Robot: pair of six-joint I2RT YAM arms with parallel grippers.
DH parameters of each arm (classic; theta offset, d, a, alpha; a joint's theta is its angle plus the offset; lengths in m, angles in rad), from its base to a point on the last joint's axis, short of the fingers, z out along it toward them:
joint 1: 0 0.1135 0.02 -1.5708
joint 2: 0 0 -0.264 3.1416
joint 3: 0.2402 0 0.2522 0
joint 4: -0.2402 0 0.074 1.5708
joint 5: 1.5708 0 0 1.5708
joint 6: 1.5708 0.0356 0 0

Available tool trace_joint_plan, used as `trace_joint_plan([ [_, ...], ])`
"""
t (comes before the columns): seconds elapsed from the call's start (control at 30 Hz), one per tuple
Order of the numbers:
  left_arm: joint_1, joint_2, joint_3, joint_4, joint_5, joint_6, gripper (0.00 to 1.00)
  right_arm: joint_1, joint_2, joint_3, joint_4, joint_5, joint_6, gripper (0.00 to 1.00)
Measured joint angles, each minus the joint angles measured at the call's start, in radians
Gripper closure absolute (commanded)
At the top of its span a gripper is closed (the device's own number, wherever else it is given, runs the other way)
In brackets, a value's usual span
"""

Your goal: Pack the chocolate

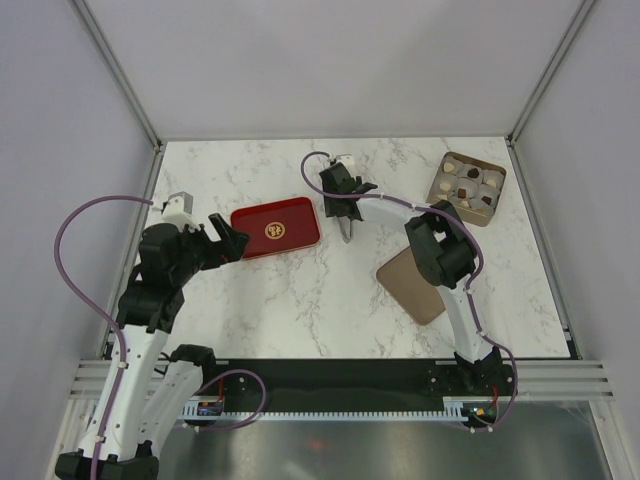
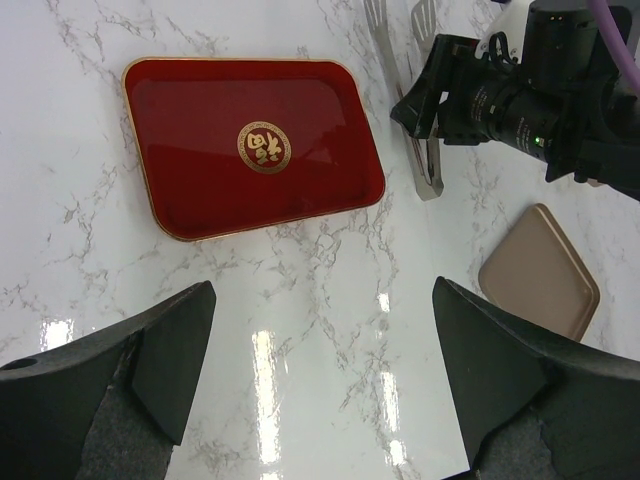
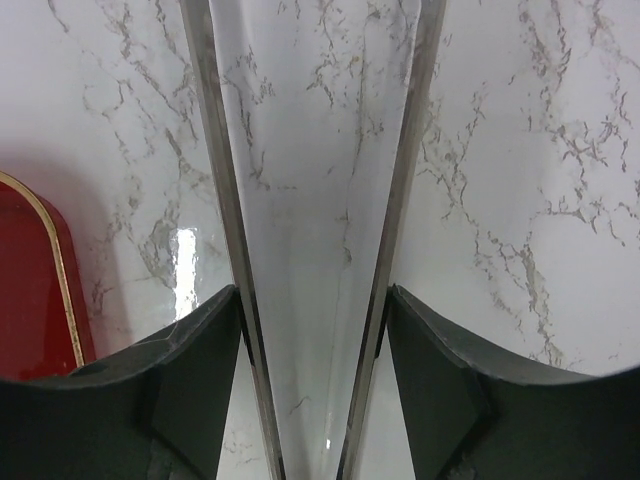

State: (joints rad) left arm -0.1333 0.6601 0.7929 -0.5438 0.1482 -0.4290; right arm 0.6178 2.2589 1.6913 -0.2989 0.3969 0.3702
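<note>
Right gripper (image 3: 315,295): partly spread, pinching tongs (image 3: 225,170)
Left gripper (image 2: 320,340): spread wide, empty
Chocolate (image 1: 467,187): boxed, 2 o'clock
Surface: glossy white marble table (image 1: 280,300)
Room: pale grey walls (image 1: 300,60)

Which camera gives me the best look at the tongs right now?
Right wrist: the tongs fill the frame, both arms against the right end effector. Left wrist shows them partly, hidden by that arm; top external shows them small.

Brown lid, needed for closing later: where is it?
Top view: the brown lid lies right of centre, beside the right arm, nearer than the chocolate box.
</note>
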Motion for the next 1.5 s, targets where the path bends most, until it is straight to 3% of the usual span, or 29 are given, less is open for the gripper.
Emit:
trace_joint_plan([
  [0.13,0.000,0.000,0.000,0.000,0.000,0.000,0.02,0.000,0.000,0.000,-0.001,0.000,0.000,0.27],
  [0.27,0.000,-0.007,0.000,0.000,0.001,0.000,0.02,0.000,-0.002,-0.001,-0.010,0.003,0.004,0.13],
  [0.57,0.000,-0.006,0.000,0.000,0.003,0.000,0.02,0.000,-0.073,-0.030,-0.085,0.021,0.026,0.05],
  [0.83,0.000,0.008,0.000,0.000,0.035,0.002,0.02,0.000,-0.275,-0.063,-0.166,0.019,0.028,0.04],
  [1.1,-0.018,0.122,0.000,0.016,0.167,0.012,0.13,-0.006,-0.590,-0.184,-0.299,0.031,0.082,0.04],
  [1.27,-0.113,0.187,0.013,0.024,0.172,0.008,0.16,-0.008,-0.789,-0.286,-0.350,0.047,0.136,0.05],
  [1.5,-0.444,0.417,0.141,0.096,0.046,-0.031,0.21,-0.008,-1.061,-0.429,-0.389,0.076,0.187,0.06],
])
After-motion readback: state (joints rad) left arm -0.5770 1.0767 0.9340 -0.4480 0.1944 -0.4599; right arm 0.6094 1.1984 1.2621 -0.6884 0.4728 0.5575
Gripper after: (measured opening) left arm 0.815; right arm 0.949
